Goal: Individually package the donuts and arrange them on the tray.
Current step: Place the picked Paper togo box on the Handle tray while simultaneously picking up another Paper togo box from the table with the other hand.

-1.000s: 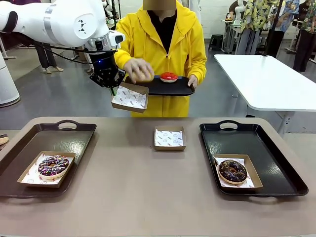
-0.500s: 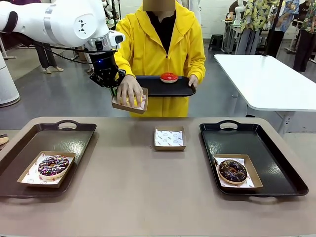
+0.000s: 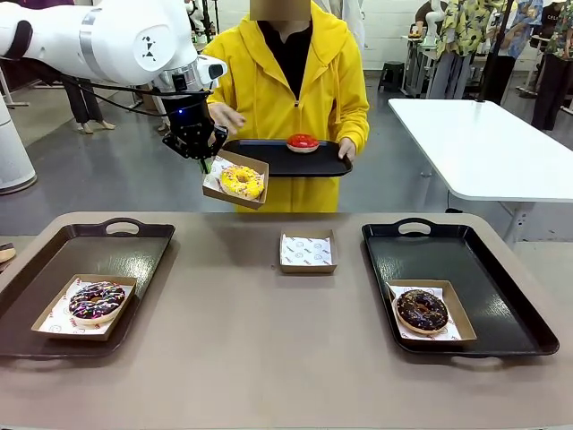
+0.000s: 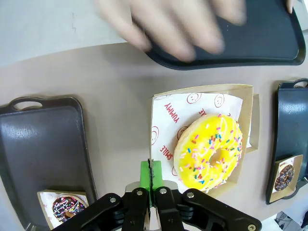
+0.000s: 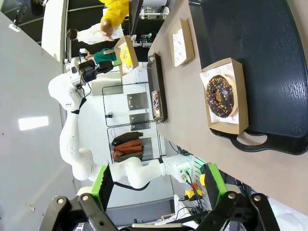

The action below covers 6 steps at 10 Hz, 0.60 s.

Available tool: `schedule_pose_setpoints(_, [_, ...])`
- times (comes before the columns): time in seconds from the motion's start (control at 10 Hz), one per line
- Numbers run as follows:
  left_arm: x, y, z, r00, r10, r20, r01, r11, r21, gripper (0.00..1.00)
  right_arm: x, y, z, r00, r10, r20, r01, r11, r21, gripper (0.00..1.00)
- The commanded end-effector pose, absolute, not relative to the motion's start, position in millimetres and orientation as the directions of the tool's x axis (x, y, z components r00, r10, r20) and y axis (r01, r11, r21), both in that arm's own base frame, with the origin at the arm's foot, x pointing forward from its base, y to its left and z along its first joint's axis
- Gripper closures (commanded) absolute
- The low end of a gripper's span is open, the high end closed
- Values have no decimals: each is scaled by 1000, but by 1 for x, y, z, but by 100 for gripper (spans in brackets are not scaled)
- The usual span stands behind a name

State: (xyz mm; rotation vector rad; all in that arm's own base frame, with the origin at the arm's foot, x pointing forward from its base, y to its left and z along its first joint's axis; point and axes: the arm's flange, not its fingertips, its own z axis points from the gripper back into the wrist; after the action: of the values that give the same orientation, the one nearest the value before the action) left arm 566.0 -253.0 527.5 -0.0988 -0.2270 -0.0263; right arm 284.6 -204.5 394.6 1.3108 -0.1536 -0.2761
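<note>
Plainly, the paper liner [image 4: 192,103] under the yellow-glazed donut [image 4: 209,151] reads "YUMMY" and "SMILE". The donut lies flat, hole up. The left gripper [image 4: 151,174] has its fingers clenched on the edge of the cardboard box [image 3: 235,201], holding it tilted above the table [image 3: 269,340]. A person's hand [image 4: 178,24] is a blur. The right gripper [image 5: 159,185] has its fingers spread, holding nothing.

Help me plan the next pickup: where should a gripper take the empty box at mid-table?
Probably pinch one side wall of the empty box from above, one finger inside, one outside. It lies flat, open-topped, with its thin upright rim free all round.
</note>
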Motion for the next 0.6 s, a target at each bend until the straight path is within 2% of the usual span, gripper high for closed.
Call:
schedule_pose_setpoints(0.0, [563, -252, 529, 973, -20, 230, 44, 994, -100, 99, 281, -203, 395, 959, -282, -39, 105, 225, 969, 0])
schedule_pose_setpoints(0.3, [566, -253, 527, 974, -15, 226, 37, 995, -95, 99, 285, -205, 395, 957, -286, -44, 113, 231, 966, 0])
schedule_pose_setpoints(0.5, [561, -218, 539, 977, -21, 213, 39, 996, -81, 99, 319, -176, 441, 962, -272, -25, 128, 368, 921, 0])
